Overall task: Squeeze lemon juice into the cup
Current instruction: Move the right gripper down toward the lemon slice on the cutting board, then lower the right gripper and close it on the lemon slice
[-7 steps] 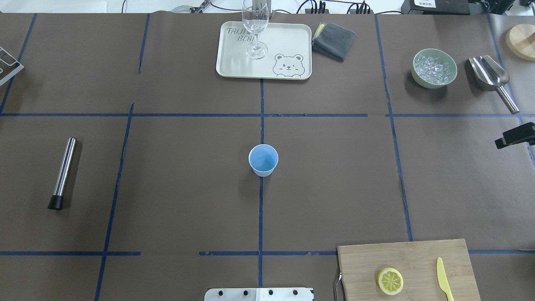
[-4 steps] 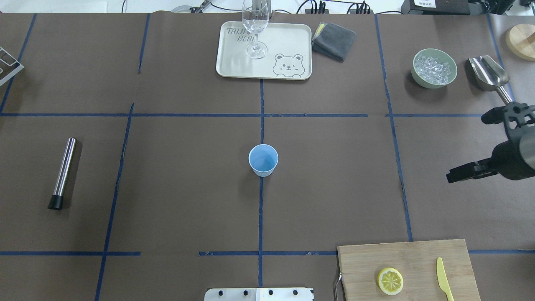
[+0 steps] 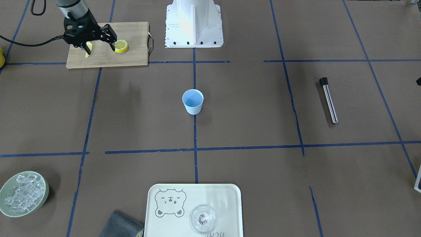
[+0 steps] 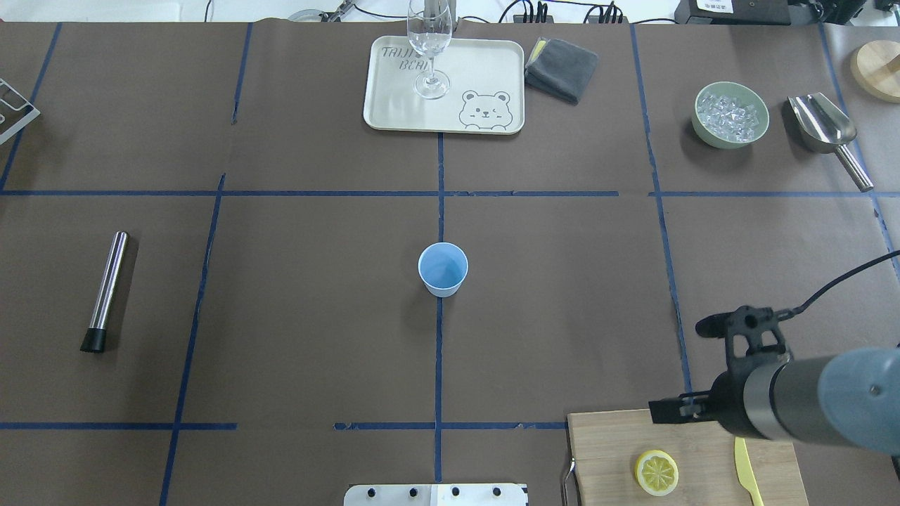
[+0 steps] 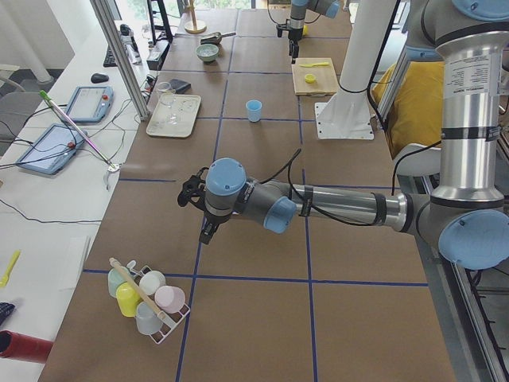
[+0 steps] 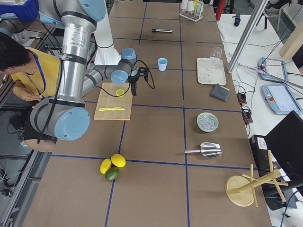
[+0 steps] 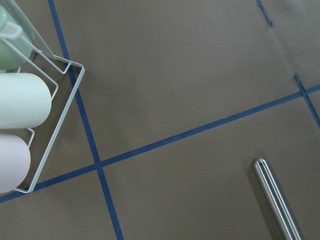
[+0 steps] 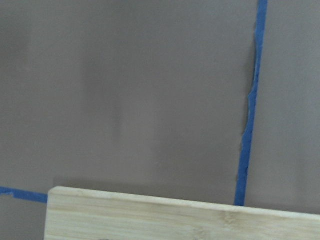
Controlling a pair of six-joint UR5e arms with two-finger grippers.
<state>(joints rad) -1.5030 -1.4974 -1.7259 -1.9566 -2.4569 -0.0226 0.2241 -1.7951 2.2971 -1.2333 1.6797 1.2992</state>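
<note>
Lemon point(image 4: 657, 472) is what we look for first, and we find it lying flat, cut face up, on the wooden board point(image 4: 605, 450) at the lower right of the overhead view, with the yellow knife point(image 4: 745, 464) further right on the same board and well apart from it. At the centre of that frame the cup point(image 4: 443, 269) stands upright on the brown-papered table point(image 4: 316, 316), on the blue tape line that runs up the middle, far from the board. We see the right gripper point(image 4: 678, 369) over the upper edge of the board, its two fingers spread wide with nothing between them. In the front-facing view one black fingertip appears just beside the lemon, but we cannot tell from that angle how high above the board it is. The right wrist camera shows only a strip of the board's edge along the bottom of its frame and bare paper above it. For the left gripper point(image 5: 197, 213) we have only the side view from the table's left end, where it hangs over the paper near a rack of pastel cups point(image 5: 147, 301), and we cannot tell how its jaws stand. Along the top of the overhead frame we note a tray point(image 4: 478, 70) with a wine glass point(image 4: 429, 35) on it, a grey cloth point(image 4: 562, 68), a green bowl point(image 4: 710, 137) of ice and a steel scoop point(image 4: 823, 123). At middle left lies a steel rod point(image 4: 109, 284).
</note>
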